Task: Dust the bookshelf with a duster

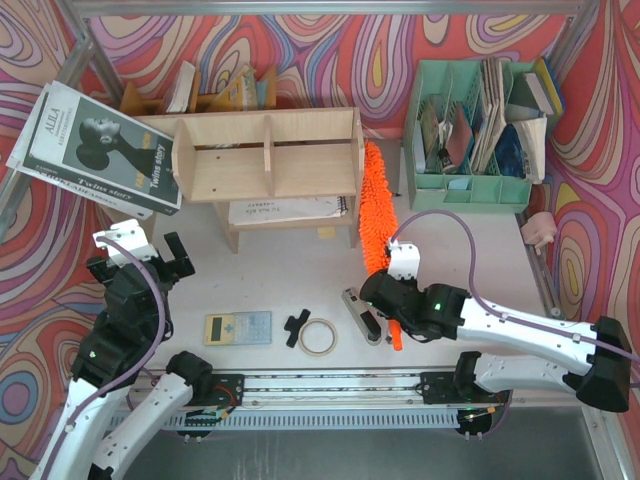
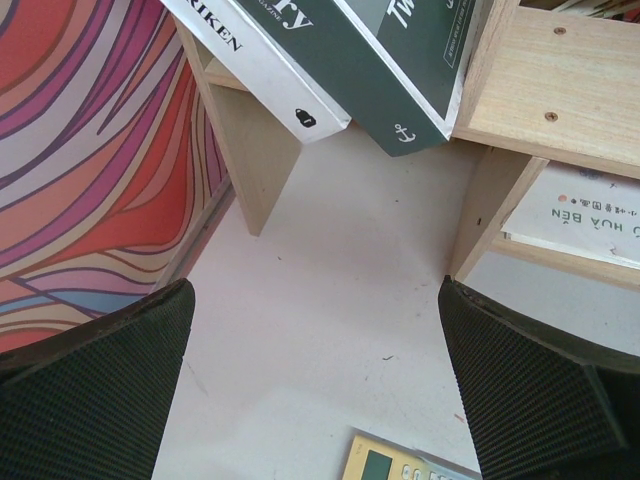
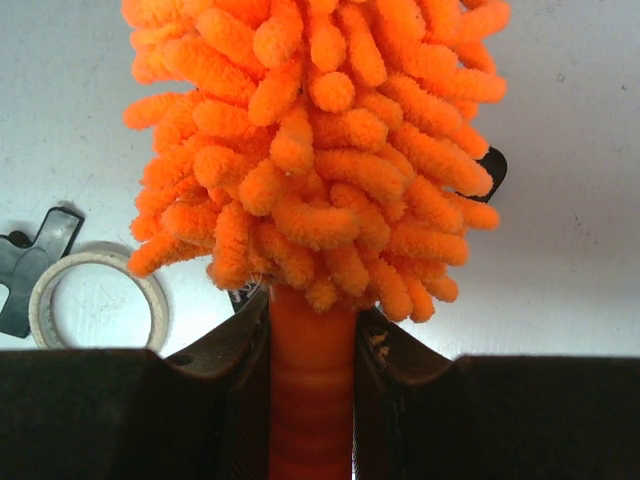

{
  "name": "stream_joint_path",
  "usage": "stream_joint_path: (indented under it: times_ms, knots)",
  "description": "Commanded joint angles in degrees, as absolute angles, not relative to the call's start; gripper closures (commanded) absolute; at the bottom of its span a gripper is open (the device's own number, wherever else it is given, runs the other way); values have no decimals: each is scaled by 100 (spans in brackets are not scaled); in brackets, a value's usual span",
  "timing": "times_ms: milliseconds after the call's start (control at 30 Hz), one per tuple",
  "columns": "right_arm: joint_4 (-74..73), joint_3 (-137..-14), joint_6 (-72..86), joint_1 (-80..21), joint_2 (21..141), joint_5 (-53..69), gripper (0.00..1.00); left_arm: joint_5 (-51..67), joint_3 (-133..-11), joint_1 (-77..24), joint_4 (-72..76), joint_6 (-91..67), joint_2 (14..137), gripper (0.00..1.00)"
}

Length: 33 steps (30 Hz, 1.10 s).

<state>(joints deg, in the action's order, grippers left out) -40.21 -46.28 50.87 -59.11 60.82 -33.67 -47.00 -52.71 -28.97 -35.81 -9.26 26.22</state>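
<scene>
The plywood bookshelf (image 1: 270, 155) stands at the back centre; its left leg and shelf edge show in the left wrist view (image 2: 540, 90). The fluffy orange duster (image 1: 376, 205) stretches along the shelf's right end, close beside it, head pointing away from me. My right gripper (image 1: 388, 300) is shut on its smooth orange handle; in the right wrist view the fingers (image 3: 311, 400) clamp the handle just below the head (image 3: 315, 140). My left gripper (image 1: 150, 250) is open and empty above the table, in front of the shelf's left end (image 2: 315, 380).
Large books (image 1: 95, 150) lie on the shelf's left end (image 2: 380, 70). A mint green file organizer (image 1: 470, 135) stands at the back right. A calculator (image 1: 237, 327), black clip (image 1: 296, 327), tape ring (image 1: 318, 337) and stapler (image 1: 360, 312) lie near the front. A notebook (image 1: 285, 210) lies under the shelf.
</scene>
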Motion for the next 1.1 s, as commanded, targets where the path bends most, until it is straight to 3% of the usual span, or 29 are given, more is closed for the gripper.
stream_joint_path:
  times_ms: [0, 300, 800, 1067]
  knots:
    - [-3705, -5046, 4840, -5826, 6041, -3606, 100, -4812, -5271, -2866, -3540, -944, 2589, 1]
    - [-4103, -6342, 4297, -5825, 5804, -3925, 100, -4808, -5291, -2866, -3563, -946, 2624, 2]
    - [-3592, -4818, 4807, -5797, 5984, -3387, 100, -4790, -5291, -2869, -3560, -941, 2621, 2]
    - [-3652, -5321, 4423, -5739, 5939, -3578, 100, -4788, -5285, -2870, -3547, -942, 2592, 2]
